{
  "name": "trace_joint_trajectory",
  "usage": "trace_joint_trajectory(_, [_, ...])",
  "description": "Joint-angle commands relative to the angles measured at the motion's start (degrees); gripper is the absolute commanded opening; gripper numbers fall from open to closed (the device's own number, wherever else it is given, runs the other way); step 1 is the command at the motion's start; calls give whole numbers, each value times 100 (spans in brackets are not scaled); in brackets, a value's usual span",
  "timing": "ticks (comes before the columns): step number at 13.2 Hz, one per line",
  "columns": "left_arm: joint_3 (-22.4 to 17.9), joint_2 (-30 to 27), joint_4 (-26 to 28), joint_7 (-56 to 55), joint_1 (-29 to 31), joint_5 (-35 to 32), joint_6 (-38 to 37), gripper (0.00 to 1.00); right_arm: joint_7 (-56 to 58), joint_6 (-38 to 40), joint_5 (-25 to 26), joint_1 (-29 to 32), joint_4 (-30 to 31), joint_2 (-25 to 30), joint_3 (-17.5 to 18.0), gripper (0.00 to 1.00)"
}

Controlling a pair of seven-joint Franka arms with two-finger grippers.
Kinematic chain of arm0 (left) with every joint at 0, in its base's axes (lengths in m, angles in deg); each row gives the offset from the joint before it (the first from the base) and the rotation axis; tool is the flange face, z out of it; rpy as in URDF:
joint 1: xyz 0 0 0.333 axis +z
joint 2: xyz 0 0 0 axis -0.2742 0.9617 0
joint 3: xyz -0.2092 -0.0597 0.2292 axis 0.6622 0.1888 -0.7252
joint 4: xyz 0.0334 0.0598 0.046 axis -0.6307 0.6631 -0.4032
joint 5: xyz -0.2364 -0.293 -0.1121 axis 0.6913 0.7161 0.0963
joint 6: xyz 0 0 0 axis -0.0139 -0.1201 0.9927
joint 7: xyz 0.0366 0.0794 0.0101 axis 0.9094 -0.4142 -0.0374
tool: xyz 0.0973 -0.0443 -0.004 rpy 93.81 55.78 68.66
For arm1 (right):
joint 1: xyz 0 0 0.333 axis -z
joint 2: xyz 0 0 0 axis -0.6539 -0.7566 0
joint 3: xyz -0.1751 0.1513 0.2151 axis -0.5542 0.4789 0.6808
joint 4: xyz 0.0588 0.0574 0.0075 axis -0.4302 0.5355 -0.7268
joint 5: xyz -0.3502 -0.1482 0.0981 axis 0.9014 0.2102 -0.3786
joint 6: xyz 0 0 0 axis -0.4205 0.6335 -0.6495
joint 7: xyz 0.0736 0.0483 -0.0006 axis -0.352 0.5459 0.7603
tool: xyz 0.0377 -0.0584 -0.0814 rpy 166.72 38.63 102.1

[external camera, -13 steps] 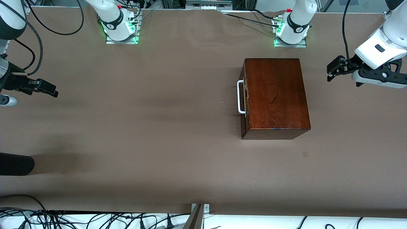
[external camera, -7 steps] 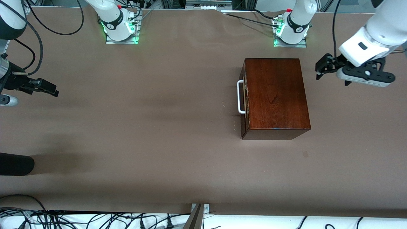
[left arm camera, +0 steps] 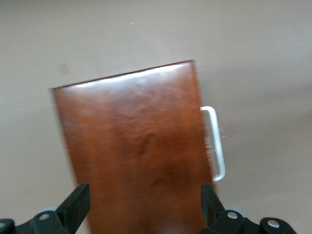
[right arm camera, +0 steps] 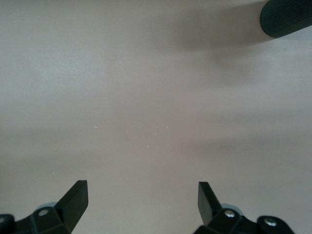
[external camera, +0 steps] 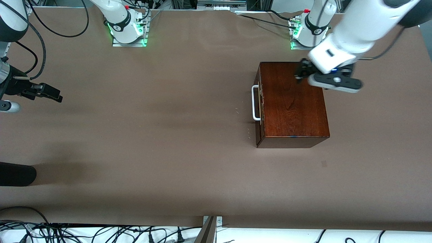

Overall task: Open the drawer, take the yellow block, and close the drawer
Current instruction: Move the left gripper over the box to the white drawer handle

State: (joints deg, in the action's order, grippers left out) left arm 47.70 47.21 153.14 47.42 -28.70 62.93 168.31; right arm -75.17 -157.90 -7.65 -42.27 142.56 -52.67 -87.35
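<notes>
Left gripper hangs wide open and empty over the wooden box, drawer shut; right gripper waits, open, empty

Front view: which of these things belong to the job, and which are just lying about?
Job: drawer, shut, with white handle; left hand, open over the box; right hand, open, waiting at the right arm's end. Yellow block not visible.
Lying about: dark cylinder; cables.

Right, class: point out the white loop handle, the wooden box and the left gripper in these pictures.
white loop handle [external camera: 255, 103]: front view, on the middle of its long bar.
wooden box [external camera: 290, 108]: front view, on its bare top face.
left gripper [left arm camera: 141, 207]: left wrist view, midway between its open fingertips, over the box.
</notes>
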Motion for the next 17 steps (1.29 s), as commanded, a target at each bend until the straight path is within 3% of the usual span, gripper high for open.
trace_joint_trajectory(1, [263,552,-222,-544,-321,-7,225,100,30,112,-94,29,-79,5,16,100])
trace_joint_trajectory(3, [335,807,-118,-676,-584,-42,725,100,30,112,-94,29,-79,5,16,100])
trace_joint_trajectory(7, [353,1212,23,-1396,-1111,-251,1016,100,30,112,-94,29,-79,5,16,100])
trace_joint_trajectory(12, [362,1642,112,-2714,-1692,-938,1053,100,30,120,-94,29,-88,5,16,100])
trace_joint_trajectory(17, [353,2047,164,-3287,-1807,-1333,1114,100,21,120,-94,29,-88,13,25,100])
